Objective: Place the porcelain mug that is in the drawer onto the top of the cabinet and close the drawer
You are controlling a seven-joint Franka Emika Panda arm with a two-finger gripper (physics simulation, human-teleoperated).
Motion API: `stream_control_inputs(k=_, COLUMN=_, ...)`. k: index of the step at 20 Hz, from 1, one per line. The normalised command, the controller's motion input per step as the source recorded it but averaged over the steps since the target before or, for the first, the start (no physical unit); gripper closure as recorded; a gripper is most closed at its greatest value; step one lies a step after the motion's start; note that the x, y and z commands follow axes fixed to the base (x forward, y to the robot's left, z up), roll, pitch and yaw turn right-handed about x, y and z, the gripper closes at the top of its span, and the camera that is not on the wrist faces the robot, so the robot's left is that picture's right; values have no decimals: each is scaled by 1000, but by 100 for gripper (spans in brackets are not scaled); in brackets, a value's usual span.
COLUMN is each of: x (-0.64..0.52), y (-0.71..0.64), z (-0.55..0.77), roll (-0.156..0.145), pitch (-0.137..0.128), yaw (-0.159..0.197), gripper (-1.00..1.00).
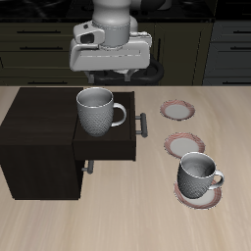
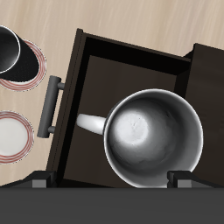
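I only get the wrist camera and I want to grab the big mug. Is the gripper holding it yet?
Observer: No. The gripper hangs open just above the porcelain mug, which stands in the open drawer.
Operator: Where do I put it?
Observer: On the cabinet: its flat dark top lies right beside the mug.
Operator: I count two plates. Right?
Observer: There are three. A third plate lies farther back, with nothing on it.
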Motion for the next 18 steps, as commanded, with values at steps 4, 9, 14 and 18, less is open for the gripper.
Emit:
stream_control_inputs(k=4, x=66, y=-93, z=-266, roll=-22, pitch=27, yaw=16, gripper=-100)
stream_control_inputs(k=9, x=-20, y=-25, z=-284, roll=-1, pitch=38, yaw=14, gripper=-100)
stream_control_inputs(k=14, x=38, y=-5, z=-495, roll=-6, pitch=65, yaw=7, gripper=-100)
stream_control_inputs(k=18, x=-7, y=-12, z=-334, roll=29, pitch=51, yaw=-21, gripper=100)
